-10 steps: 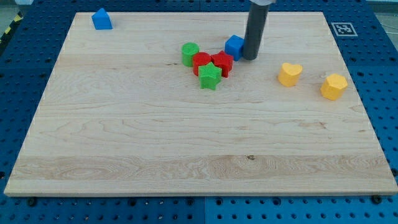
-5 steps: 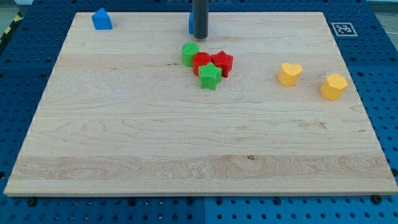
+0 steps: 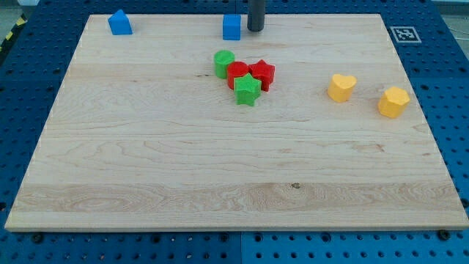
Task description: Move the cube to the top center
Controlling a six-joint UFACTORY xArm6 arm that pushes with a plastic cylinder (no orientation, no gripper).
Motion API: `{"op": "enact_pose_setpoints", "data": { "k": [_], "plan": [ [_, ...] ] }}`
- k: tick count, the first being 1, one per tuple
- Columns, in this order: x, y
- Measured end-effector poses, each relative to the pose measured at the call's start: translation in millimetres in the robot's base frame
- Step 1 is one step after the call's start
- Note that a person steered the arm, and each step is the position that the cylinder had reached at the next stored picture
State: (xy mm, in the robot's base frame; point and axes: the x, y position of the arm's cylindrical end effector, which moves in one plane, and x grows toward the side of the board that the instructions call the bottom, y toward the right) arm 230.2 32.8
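The blue cube [image 3: 231,27] sits near the top edge of the wooden board [image 3: 146,169], about at its centre. My tip [image 3: 255,29] stands just to the cube's right, a small gap apart. The rod rises out of the view's top.
A blue house-shaped block [image 3: 119,23] sits at the top left. A cluster lies below the cube: a green cylinder [image 3: 224,63], a red block [image 3: 237,74], a red star [image 3: 261,74] and a green star [image 3: 247,90]. A yellow heart [image 3: 341,86] and a yellow hexagon [image 3: 393,101] sit at the right.
The blue cube went from beside the red star up and left to the top centre. My tip pushed it there, then moved off to its right.
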Motion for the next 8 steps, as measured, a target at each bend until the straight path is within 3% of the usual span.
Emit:
{"op": "enact_pose_setpoints", "data": {
  "k": [8],
  "plan": [
    [-0.1, 103.6]
  ]
}}
